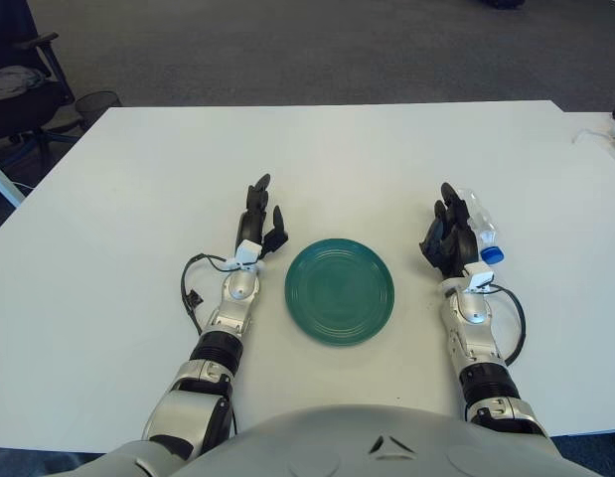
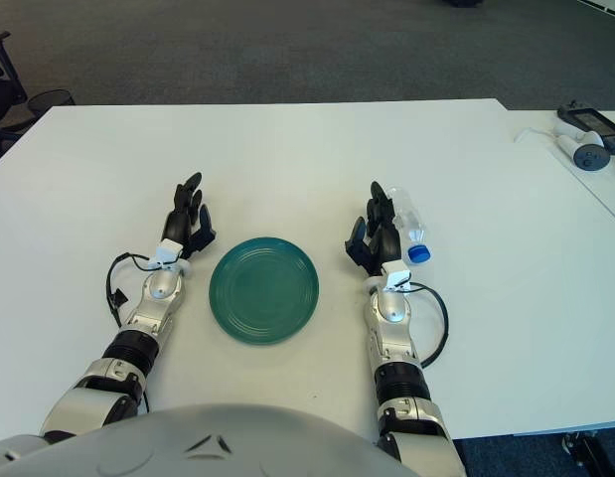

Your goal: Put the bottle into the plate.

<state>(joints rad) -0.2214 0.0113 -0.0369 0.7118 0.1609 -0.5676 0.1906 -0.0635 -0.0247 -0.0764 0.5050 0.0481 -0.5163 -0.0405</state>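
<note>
A clear plastic bottle (image 1: 480, 221) with a blue cap (image 1: 492, 255) lies on its side on the white table, cap toward me, to the right of the dark green plate (image 1: 339, 290). My right hand (image 1: 446, 237) rests on the table just left of the bottle, right beside it, fingers spread and holding nothing. I cannot tell whether it touches the bottle. My left hand (image 1: 259, 221) lies on the table just left of the plate, fingers open and empty. The plate holds nothing.
A black cable (image 1: 191, 288) loops beside my left forearm. An office chair (image 1: 19, 79) and a mesh bin (image 1: 96, 102) stand past the table's far left corner. Small devices (image 2: 585, 149) lie on a second table at the right.
</note>
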